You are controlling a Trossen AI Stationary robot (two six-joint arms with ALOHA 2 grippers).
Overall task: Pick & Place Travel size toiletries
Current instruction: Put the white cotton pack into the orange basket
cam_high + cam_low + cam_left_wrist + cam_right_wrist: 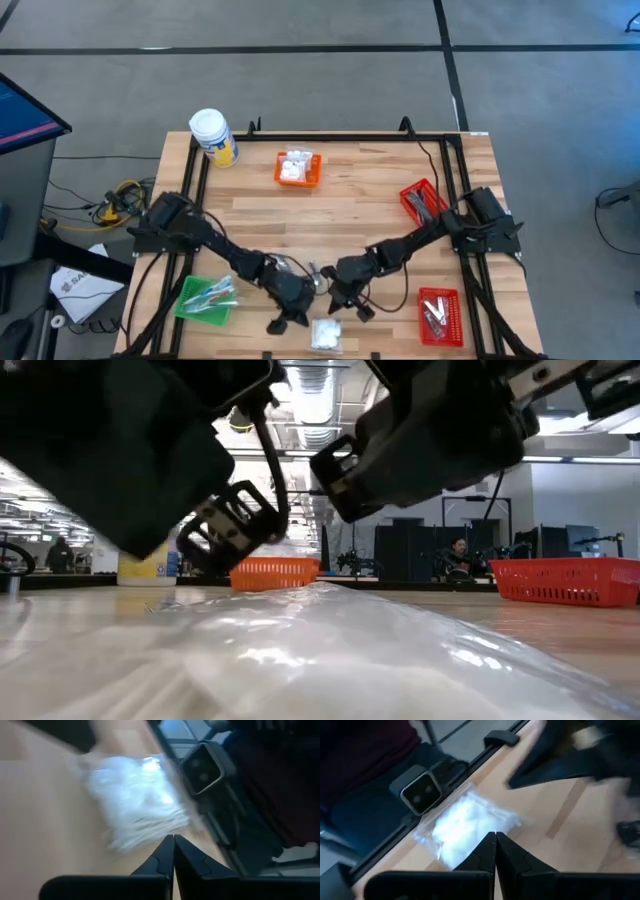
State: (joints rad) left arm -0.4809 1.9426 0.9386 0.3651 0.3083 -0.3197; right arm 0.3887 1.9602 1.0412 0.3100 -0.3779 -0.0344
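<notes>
A clear bag of travel size toiletries (325,333), with white lumps and thin white sticks inside, lies flat on the table at the middle of the near edge. It fills the foreground of the low view (330,650). My left gripper (292,312) is shut just left of the bag, its tips at the bag's stick end (174,837). My right gripper (352,303) is shut just beyond the bag's far right side, its tips over the bag's edge (495,835). The bag also shows in the wrist views (132,800) (465,822). My left gripper's shut tips stand at the edge of the bag; whether they touch it I cannot tell. My right gripper's shut tips overlap the bag's edge in its wrist view; whether they touch it I cannot tell.
A white-lidded jar (212,135) stands far left. An orange basket (298,168) with white packets sits at the far middle, two red baskets (422,200) (438,312) at the right, a green basket (207,298) near left. The low camera (420,790) sits at the near edge; a person's dark red clothing (365,745) shows beyond.
</notes>
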